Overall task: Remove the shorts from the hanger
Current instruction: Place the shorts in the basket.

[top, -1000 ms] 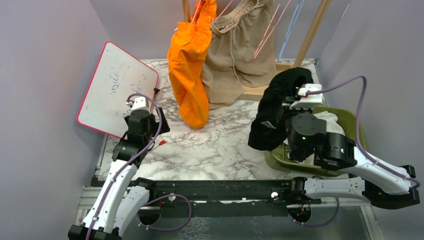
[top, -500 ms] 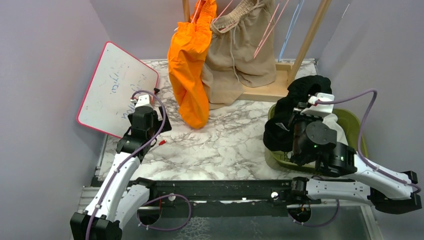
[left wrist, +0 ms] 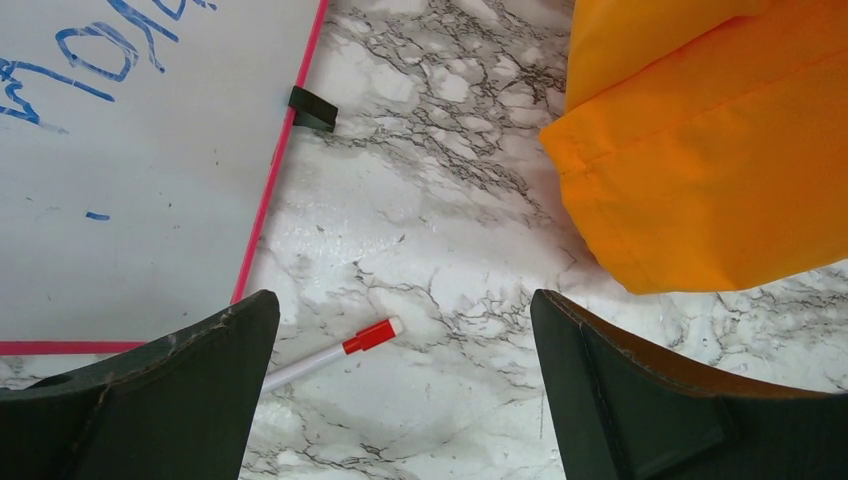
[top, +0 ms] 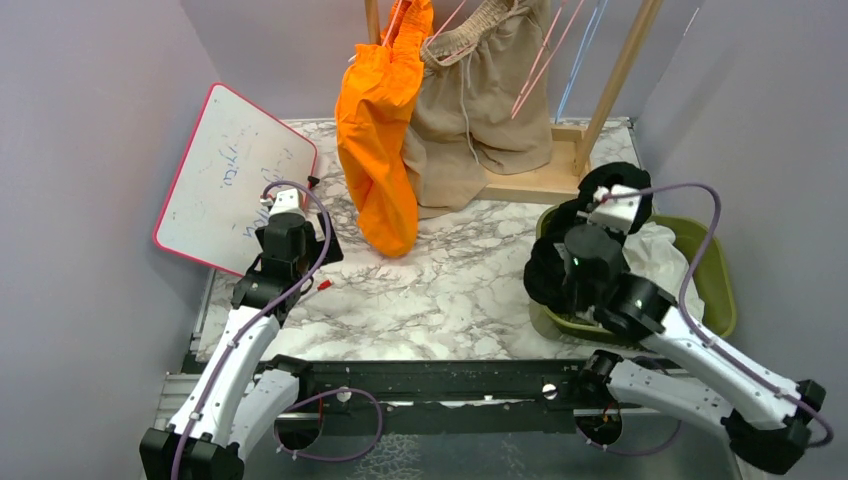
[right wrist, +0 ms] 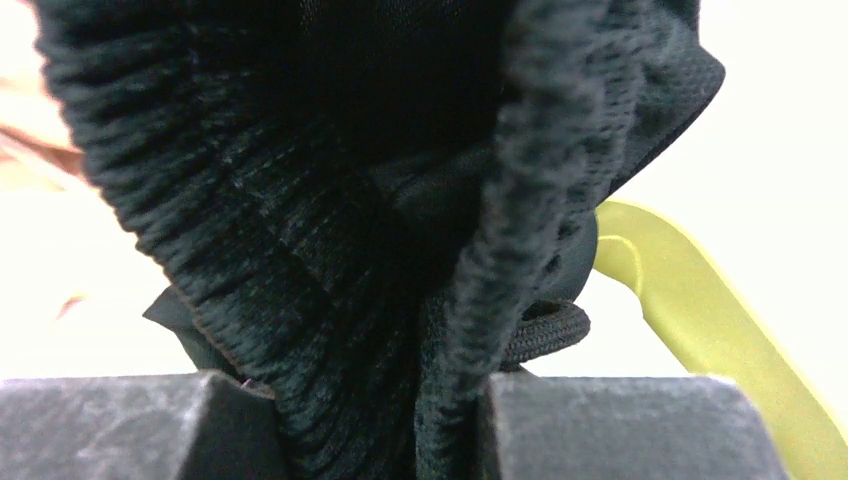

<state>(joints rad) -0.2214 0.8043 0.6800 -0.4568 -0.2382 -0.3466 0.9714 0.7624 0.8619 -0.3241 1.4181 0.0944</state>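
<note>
The orange shorts and the tan shorts hang from hangers on the wooden rack at the back. My right gripper is shut on the gathered waist of the black shorts. It holds them over the left end of the green basket, where they bunch over the near-left rim. The white shorts lie in the basket. My left gripper is open and empty, low over the marble table, left of the orange shorts' hem.
A red-capped marker lies on the table between my left fingers. A pink-framed whiteboard leans at the left. The rack's wooden base stands behind the basket. Grey walls close in both sides.
My right gripper has carried the black shorts a little right and down, over the left end of the basket. My left arm has shifted slightly.
</note>
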